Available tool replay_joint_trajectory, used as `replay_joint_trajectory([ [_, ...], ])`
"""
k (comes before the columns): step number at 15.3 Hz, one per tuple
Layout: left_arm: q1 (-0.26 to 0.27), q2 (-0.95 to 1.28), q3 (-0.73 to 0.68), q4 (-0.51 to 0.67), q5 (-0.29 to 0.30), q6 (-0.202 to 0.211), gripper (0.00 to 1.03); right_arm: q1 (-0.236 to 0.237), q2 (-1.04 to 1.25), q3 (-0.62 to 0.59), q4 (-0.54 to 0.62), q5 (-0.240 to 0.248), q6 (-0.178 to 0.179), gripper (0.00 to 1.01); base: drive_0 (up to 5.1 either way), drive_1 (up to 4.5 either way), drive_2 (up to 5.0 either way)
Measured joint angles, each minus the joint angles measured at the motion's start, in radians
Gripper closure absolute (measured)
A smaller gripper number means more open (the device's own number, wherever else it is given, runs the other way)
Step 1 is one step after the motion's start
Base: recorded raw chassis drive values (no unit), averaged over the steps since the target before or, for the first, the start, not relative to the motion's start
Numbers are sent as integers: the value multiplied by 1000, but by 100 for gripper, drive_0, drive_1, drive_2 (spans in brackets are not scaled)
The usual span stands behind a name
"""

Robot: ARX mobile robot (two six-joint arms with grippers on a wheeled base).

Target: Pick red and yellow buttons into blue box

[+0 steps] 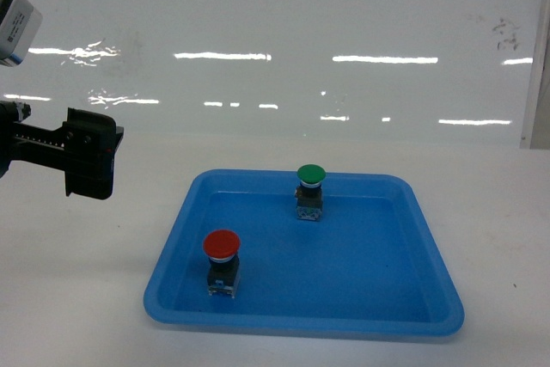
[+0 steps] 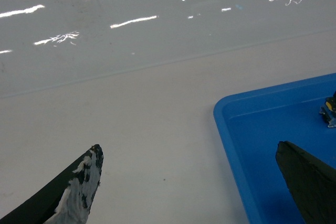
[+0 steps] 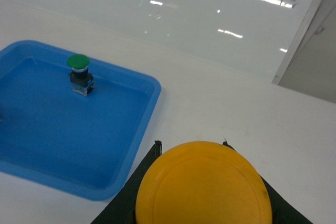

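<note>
The right gripper [image 3: 202, 211] is clamped on the yellow button [image 3: 203, 184], lifted clear of the shallow tray [image 1: 172, 285]; the red button [image 1: 221, 247] stands upright in that tray's near-left part, not yet picked. The left gripper [image 2: 189, 182] hangs wide and empty to the left of the tray, and beyond stands the green button [image 1: 310, 175]; the blue box is out of view, so I judge neither button delivered.

Shallow blue plastic tray [image 1: 430, 247], uniform bright blue. Mushroom-head push-button with red round cap [image 1: 221, 244] on black and clear base. Like button with green cap [image 1: 311, 174], dark base. Yellow-orange round cap [image 3: 203, 186], plain, between black fingers [image 3: 123, 205]. Left gripper [image 2: 194, 182] black; one finger [image 2: 79, 184] smeared white. Table [image 1: 86, 281] off-white.
</note>
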Motion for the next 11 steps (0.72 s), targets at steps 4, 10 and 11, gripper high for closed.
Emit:
replay_joint_trajectory([
  [4,0,0,0,0,0,0,5,-17,3,-2,1,-3,-24,72,0,0,0],
  [10,-38,171,232,-273,70,-8,5,-17,3,-2,1,-3,-27,72,0,0,0],
  [11,-41,177,240,-275,71,-9,5,-17,3,-2,1,-3,-27,72,0,0,0],
])
